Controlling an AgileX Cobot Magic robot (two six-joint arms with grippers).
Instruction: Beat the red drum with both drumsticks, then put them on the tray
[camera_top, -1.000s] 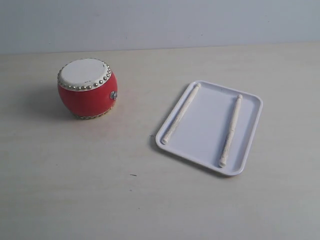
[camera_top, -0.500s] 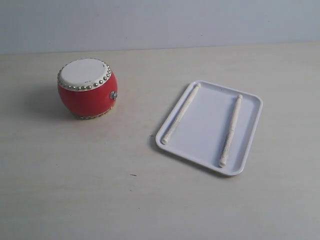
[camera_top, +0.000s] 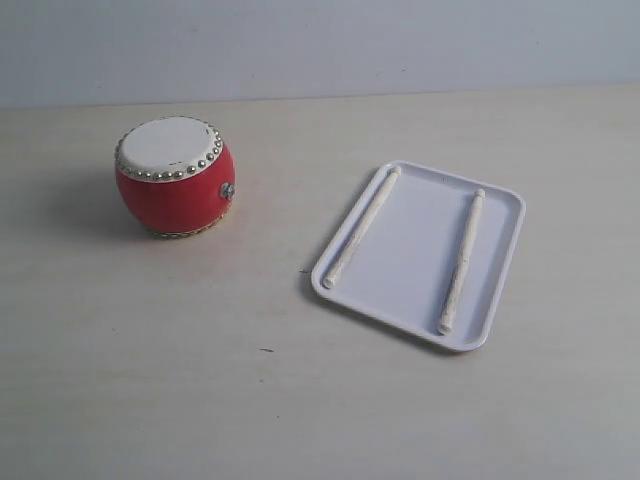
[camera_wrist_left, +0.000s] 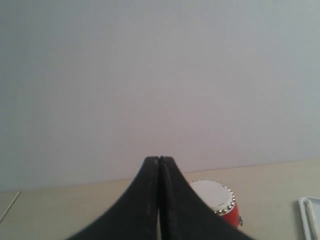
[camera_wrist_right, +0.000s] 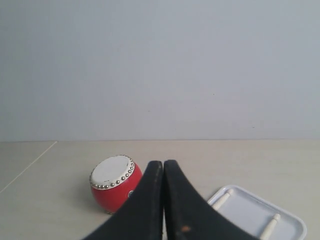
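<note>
tray (camera_top: 415, 255): I see one drumstick (camera_top: 361, 228) along its left rim; second drumstick (camera_top: 461, 262) along its right rim | red drum (camera_top: 175, 195): upright on surface (camera_top: 300, 400), well left of tray | left fingers (camera_wrist_left: 148, 175), right fingers (camera_wrist_right: 152, 176): pressed together, empty; seemingly raised above the surface

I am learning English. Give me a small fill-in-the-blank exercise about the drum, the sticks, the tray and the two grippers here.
1. The tray holds ____ drumsticks.
2. The drum has a ____ body and a cream top.
3. The left gripper and the right gripper are both ____, holding nothing.
Missing words: two; red; shut.
</note>
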